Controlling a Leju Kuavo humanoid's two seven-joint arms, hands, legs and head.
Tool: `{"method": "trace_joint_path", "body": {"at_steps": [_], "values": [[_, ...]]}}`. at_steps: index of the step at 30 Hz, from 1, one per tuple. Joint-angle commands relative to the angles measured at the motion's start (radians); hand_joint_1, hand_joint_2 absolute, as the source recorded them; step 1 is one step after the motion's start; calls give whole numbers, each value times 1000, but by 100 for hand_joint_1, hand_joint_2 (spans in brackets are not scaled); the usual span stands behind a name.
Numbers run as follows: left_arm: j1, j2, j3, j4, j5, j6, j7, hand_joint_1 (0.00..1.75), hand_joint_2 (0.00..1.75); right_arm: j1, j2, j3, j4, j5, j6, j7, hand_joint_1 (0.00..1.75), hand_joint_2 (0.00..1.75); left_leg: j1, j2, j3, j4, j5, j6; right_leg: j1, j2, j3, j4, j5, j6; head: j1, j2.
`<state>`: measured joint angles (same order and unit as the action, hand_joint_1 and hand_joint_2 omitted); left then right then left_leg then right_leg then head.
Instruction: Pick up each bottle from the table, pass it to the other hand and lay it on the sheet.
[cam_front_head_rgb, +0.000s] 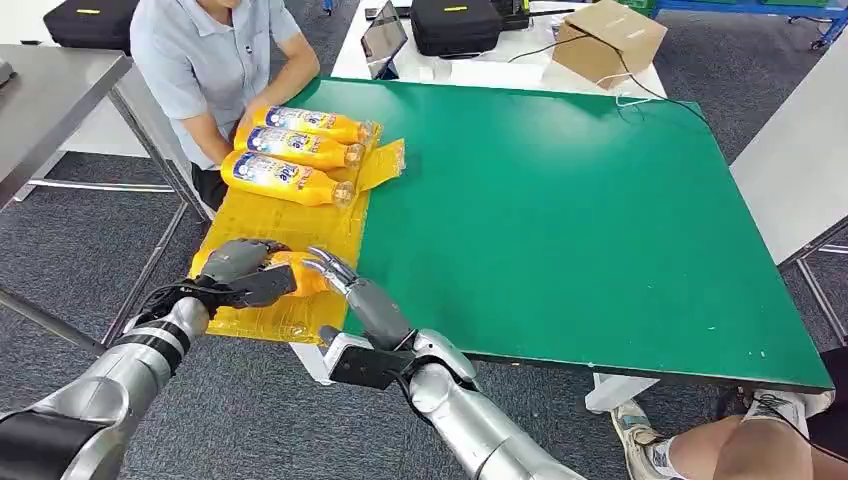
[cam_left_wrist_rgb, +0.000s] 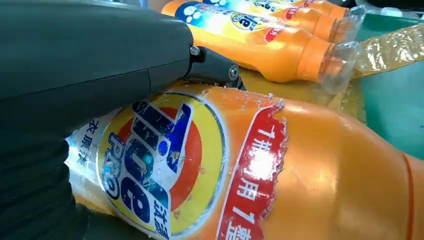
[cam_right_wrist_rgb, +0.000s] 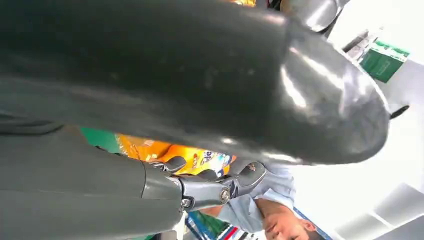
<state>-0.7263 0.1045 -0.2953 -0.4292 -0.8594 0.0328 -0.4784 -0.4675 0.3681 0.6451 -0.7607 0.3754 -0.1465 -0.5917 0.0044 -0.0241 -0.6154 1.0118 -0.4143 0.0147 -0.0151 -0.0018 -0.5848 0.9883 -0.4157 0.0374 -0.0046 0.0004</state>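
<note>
The green table (cam_front_head_rgb: 600, 220) takes up most of the head view, and no bottle lies on its bare green part. The yellow sheet (cam_front_head_rgb: 290, 225) covers its left edge, running from mid-left of the frame down to lower left. Three orange bottles (cam_front_head_rgb: 295, 148) already lie side by side on the sheet's upper end, just in front of a seated person (cam_front_head_rgb: 215, 60) at the upper left.

A fourth bottle (cam_front_head_rgb: 300, 275) is at the lower left of the frame, over the near end of the sheet, gripped by the left hand (cam_front_head_rgb: 245, 272), whose fingers wrap around its body. The left wrist view shows that bottle (cam_left_wrist_rgb: 260, 170) close up, with its label facing the camera and the thumb across it. The right hand (cam_front_head_rgb: 345, 285) sits just beside the bottle's right end, its fingers spread and curving toward it, with nothing in them.

By my reading the task is near its end: three bottles are laid, the fourth is passed across and only needs setting down and releasing.

The left hand hides much of the held bottle in the head view, so I cannot tell whether it already rests on the sheet or hangs just above it. Whether the right fingertips touch the bottle is also unclear. The right wrist view is largely blocked by the hand's own dark cover.
</note>
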Motion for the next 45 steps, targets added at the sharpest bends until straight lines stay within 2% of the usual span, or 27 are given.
{"method": "trace_joint_path", "body": {"at_steps": [1,2,3,4,5,11,21,24,27,31,33,39,41,45], "values": [[56,-2,-37,30,7,-26,-3,161,175,-52,-19,38,73,-3,5,-2,0,0,0,5,4,-2,0,-1,1,3,2,-2,1,-2,0,0],[57,-3,-37,28,12,-25,-4,115,175,-54,-19,42,75,-5,8,-3,0,0,0,4,4,-2,0,-1,0,3,3,-1,0,-1,0,0],[59,-3,-37,28,12,-24,-4,58,175,-53,-19,43,75,-6,8,-3,0,0,0,3,4,-2,0,-1,0,2,3,-1,0,-1,0,0],[66,-3,-37,25,18,-20,-8,17,175,-54,-19,49,79,-10,8,-4,0,0,0,5,5,-2,0,-1,0,3,4,-2,0,-1,0,0],[70,-6,-36,23,22,-15,-10,0,175,-55,-19,52,82,-14,7,-5,0,0,0,4,5,-2,0,-1,0,3,4,-2,0,-1,0,0],[87,-31,-4,1,106,-30,-7,0,175,-67,-19,76,103,-34,-9,-10,0,0,0,8,5,-2,-1,-1,1,4,3,-2,0,-2,0,0],[119,-60,30,-43,190,-9,-46,0,175,-73,-19,89,113,-41,-14,-9,0,0,0,6,4,-2,0,-1,1,2,2,-2,1,-1,0,0],[133,-82,88,-78,267,-11,-63,0,175,-70,-19,94,114,-44,-23,-6,0,0,0,5,3,-1,0,-1,1,1,2,-2,0,-1,0,0],[135,-85,93,-89,276,-14,-62,0,175,-70,-19,97,114,-45,-25,-6,0,0,0,4,2,-1,0,0,1,1,1,-1,0,-1,0,0],[165,-142,277,-182,542,-110,-66,0,175,-67,-19,109,121,-62,-51,-5,0,0,0,4,1,0,0,-1,0,0,0,-1,0,-1,0,0],[185,-167,331,-253,647,-127,-60,0,175,-65,-19,116,128,-68,-62,-12,0,0,1,4,0,0,-1,-1,1,1,-1,-1,0,-1,0,0],[198,-161,325,-299,683,-126,-50,0,175,-65,-19,122,132,-75,-65,-16,0,0,1,6,-3,0,-2,-1,2,1,-4,-1,-1,-2,0,0],[204,-164,336,-322,725,-119,-83,0,175,-66,-19,126,131,-80,-68,-18,0,0,1,6,-3,0,-2,-1,2,1,-5,-1,-1,-2,0,0],[249,-177,357,-452,842,-132,-111,0,175,-62,-19,131,131,-87,-79,-22,0,0,1,5,-7,0,-1,0,2,1,-8,0,0,0,0,0]]}}
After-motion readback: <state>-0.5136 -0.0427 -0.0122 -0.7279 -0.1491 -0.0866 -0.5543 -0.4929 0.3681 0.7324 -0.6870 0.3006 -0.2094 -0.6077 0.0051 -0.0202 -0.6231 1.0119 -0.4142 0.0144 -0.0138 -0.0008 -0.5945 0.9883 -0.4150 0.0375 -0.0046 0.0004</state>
